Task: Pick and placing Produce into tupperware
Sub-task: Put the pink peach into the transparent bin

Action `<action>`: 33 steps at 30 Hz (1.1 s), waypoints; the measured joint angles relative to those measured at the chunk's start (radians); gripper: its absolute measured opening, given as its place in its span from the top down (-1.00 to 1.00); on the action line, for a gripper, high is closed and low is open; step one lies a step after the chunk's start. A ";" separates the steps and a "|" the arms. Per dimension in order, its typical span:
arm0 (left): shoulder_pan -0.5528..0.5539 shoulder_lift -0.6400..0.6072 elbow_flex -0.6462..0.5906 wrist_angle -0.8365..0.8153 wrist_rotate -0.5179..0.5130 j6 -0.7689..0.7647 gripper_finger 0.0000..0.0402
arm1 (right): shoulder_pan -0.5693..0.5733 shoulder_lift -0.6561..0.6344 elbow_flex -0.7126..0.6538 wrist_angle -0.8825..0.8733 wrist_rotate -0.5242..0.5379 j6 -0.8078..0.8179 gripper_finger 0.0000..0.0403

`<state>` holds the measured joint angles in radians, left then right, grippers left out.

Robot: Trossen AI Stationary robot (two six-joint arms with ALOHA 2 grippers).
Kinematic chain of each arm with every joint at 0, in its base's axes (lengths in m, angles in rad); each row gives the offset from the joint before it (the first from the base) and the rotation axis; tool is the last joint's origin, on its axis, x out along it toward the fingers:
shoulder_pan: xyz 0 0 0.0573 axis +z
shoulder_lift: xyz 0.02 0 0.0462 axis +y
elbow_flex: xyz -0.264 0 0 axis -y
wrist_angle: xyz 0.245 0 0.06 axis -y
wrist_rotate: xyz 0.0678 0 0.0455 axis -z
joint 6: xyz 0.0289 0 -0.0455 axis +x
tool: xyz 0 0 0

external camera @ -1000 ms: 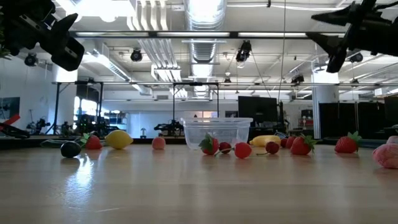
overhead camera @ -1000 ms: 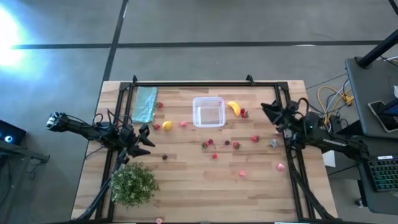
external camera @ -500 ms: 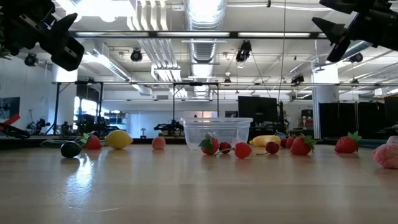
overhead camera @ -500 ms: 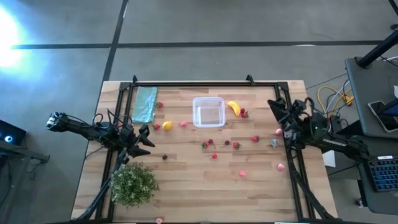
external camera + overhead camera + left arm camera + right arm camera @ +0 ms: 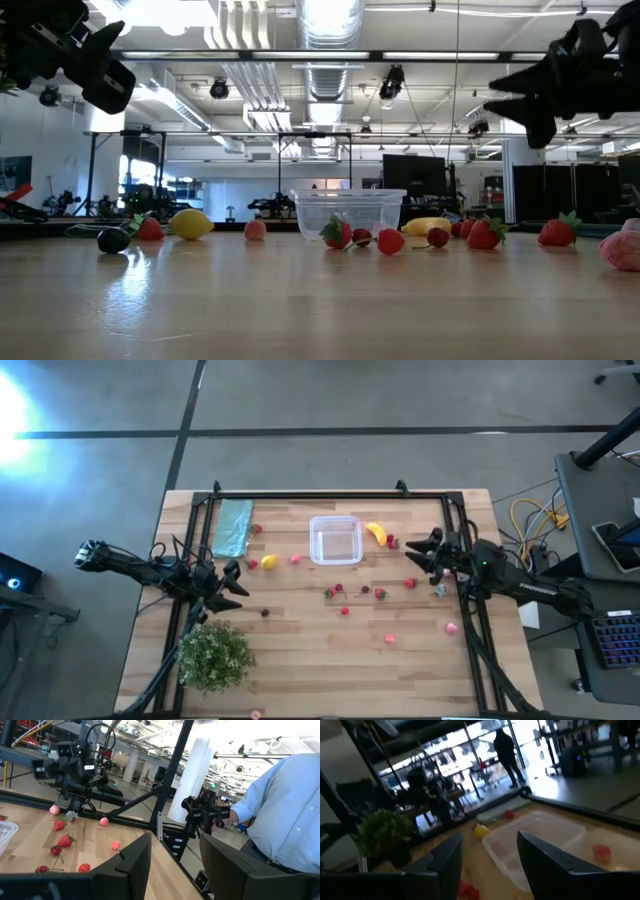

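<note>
Over the right side of the table your right gripper (image 5: 422, 550) hangs in the air with its fingers partly open and nothing between them, pointing toward the middle of the table. It sits above the red berry (image 5: 410, 583) and close to the small red piece (image 5: 393, 543) that lies just beside the banana (image 5: 375, 532). From table level you see it high up (image 5: 522, 98), well clear of the fruit below.

Your left gripper (image 5: 232, 584) waits over the left side of the table, fingers also parted and empty, between the lemon (image 5: 268, 561) and the leafy bush (image 5: 214, 654).

The tupperware (image 5: 335, 540) stands toward the far middle of the table, and nothing shows inside it. The produce lies scattered on the wood around it: a pink piece (image 5: 295, 559) beside the lemon, a cluster of red berries (image 5: 338, 590) just in front of the box, a dark piece (image 5: 265, 612) nearer the left gripper, and pink pieces (image 5: 390, 638) toward the near right. The teal cloth (image 5: 233, 527) lies flat at the far left.

Past the left wrist's fingers you can see a person in a light blue shirt (image 5: 285, 815) standing beyond the table.
</note>
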<state>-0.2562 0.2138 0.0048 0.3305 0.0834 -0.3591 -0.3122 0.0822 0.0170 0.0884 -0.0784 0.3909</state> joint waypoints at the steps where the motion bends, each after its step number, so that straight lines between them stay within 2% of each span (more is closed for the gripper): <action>1: 0.000 0.000 0.000 0.000 0.000 0.000 0.23 | 0.000 0.000 0.000 -0.031 0.000 0.006 0.12; 5: 0.000 0.000 0.000 0.000 -0.003 0.000 0.23 | 0.000 0.000 0.000 -0.086 0.000 0.008 0.12; 18: 0.000 0.000 0.000 0.000 -0.003 0.000 0.23 | 0.000 0.029 0.000 -0.086 0.000 -0.010 0.12; 33: 0.000 0.000 0.000 0.000 0.002 0.000 0.23 | 0.000 0.209 0.000 -0.087 0.000 0.006 0.12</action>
<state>-0.2564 0.2138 0.0048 0.3304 0.0849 -0.3589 -0.3122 0.2910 0.0170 0.0017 -0.0780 0.3974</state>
